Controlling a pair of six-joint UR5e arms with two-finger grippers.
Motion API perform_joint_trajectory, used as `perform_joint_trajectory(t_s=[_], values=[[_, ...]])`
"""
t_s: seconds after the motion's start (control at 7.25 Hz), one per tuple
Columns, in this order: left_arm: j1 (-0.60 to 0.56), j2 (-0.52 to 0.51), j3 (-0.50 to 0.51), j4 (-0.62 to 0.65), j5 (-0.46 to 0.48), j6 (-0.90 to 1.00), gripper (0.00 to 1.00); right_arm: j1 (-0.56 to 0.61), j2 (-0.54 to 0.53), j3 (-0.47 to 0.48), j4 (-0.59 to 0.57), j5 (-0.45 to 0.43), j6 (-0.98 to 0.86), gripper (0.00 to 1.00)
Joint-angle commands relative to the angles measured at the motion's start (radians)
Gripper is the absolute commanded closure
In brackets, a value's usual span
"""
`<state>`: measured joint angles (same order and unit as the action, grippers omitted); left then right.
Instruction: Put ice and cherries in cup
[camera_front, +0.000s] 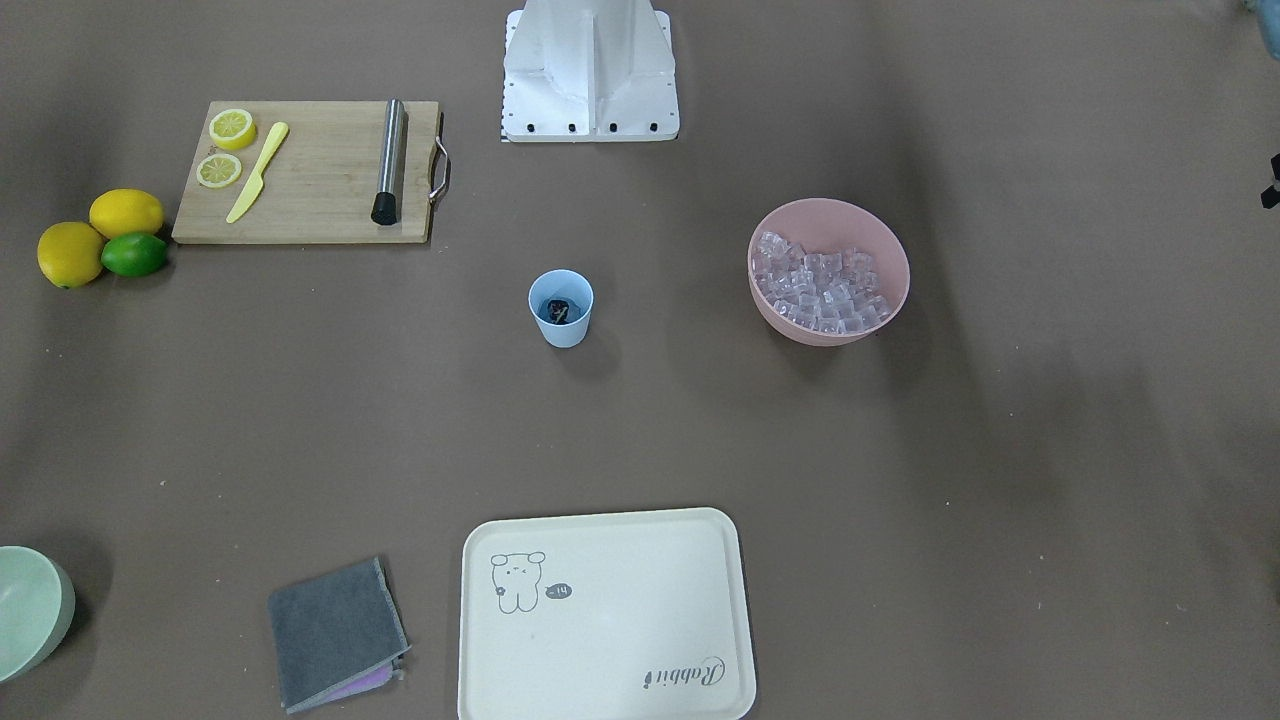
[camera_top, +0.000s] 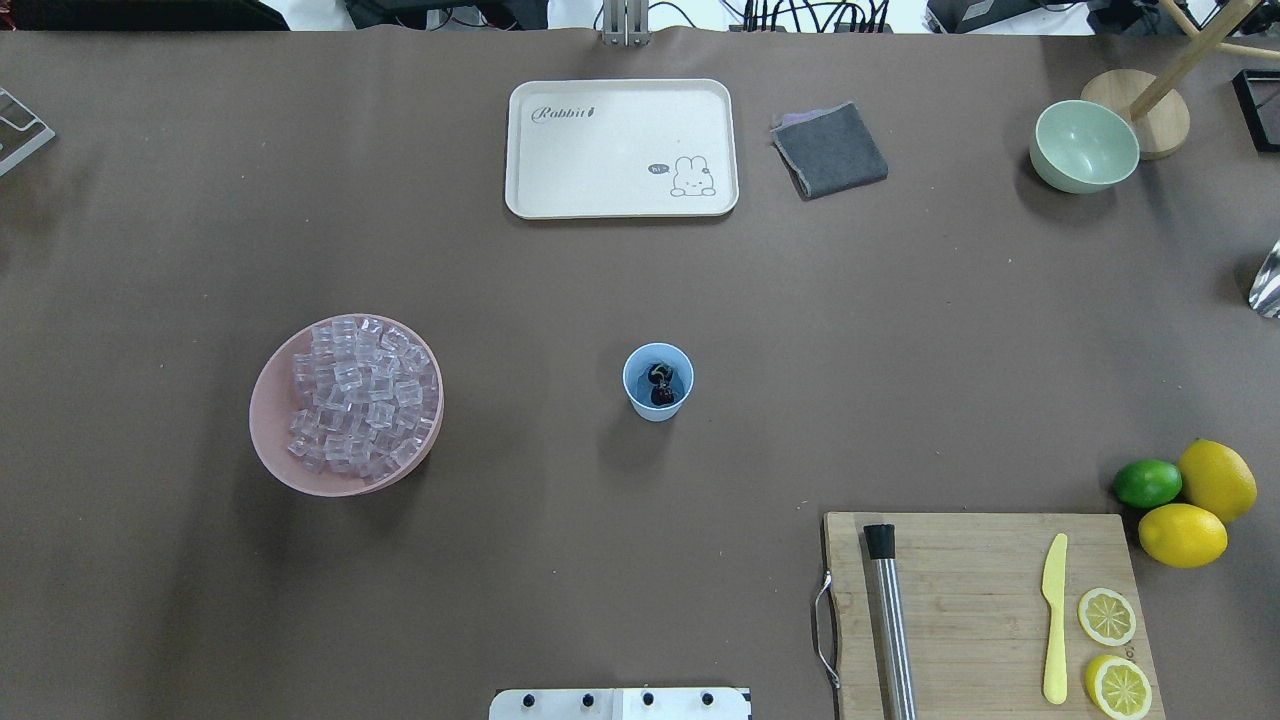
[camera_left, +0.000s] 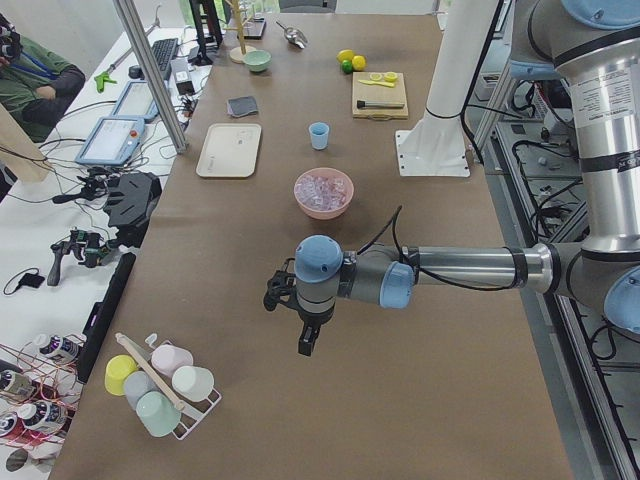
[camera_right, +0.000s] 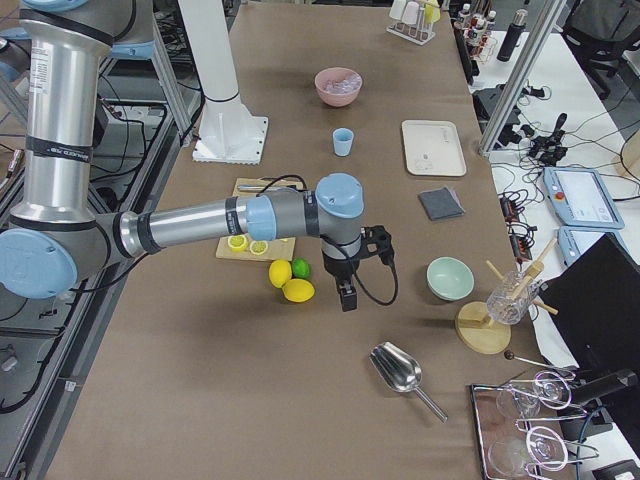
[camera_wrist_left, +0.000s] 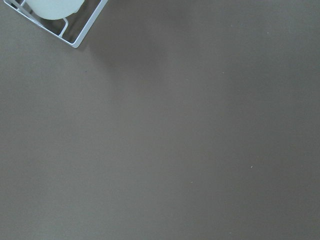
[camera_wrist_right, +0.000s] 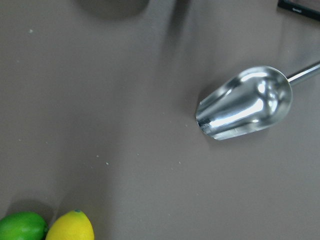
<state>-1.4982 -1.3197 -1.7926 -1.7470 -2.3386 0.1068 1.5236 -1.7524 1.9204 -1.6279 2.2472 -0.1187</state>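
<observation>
Hanging over the table (camera_wrist_right: 100, 100) at its own far end, the right gripper (camera_right: 347, 297) points straight down, just beside the lemon (camera_right: 297, 290) and lime (camera_right: 300, 267); the metal scoop (camera_wrist_right: 245, 110) lies near it, mouth turned toward the gripper and handle running away from it; only a side view shows this gripper, and its wrist camera catches no fingertip, so whether the fingers are apart or together cannot be told.

The left gripper (camera_left: 307, 345) hangs over the opposite end, with a wire rack (camera_left: 160, 385) of tumblers near it; its state cannot be told either, for the same reason.

The cup (camera_top: 655, 410) stands upright well apart from both grippers, roughly midway between them; the cherries (camera_top: 662, 385) lie in its bottom; the ice (camera_top: 360, 395) is heaped in the pink bowl (camera_top: 275, 450), which sits between the left gripper and the cup; no cube can be made out inside the cup.

By this layout the cherry half looks done and the ice half is the step in hand; the likely next move is for the right gripper to drop onto the scoop's handle and close on it squarely, then carry it past the cup to the bowl; alternatively the left gripper, nearer the bowl, would have to pinch slick little cubes directly, which seems the less secure choice.
</observation>
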Motion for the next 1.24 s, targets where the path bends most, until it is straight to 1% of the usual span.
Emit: perform_joint_trajectory(t_s=[0.0,0.14,0.28,0.41,0.69,0.83,1.1], values=[[-0.004,0.004,-0.002,-0.003,-0.001,0.004,0.02,0.056,-0.045,-0.084,0.006,-0.004,-0.010,0.00],[-0.005,0.005,-0.002,-0.005,-0.001,0.005,0.02,0.094,-0.045,-0.092,0.002,0.008,-0.009,0.00],[-0.005,0.008,-0.004,-0.006,-0.002,0.005,0.02,0.101,-0.065,-0.110,0.002,0.008,-0.001,0.00],[-0.005,0.008,-0.007,-0.008,-0.002,0.005,0.02,0.105,-0.094,-0.106,0.006,-0.001,-0.007,0.00],[-0.007,0.010,-0.008,-0.008,-0.004,0.007,0.02,0.107,-0.096,-0.096,0.008,0.006,-0.007,0.00],[-0.007,0.010,-0.008,-0.009,-0.004,0.007,0.02,0.107,-0.098,-0.107,0.008,-0.004,-0.012,0.00],[-0.007,0.010,-0.005,-0.008,-0.004,0.007,0.02,0.107,-0.089,-0.087,0.010,0.006,-0.010,0.00]])
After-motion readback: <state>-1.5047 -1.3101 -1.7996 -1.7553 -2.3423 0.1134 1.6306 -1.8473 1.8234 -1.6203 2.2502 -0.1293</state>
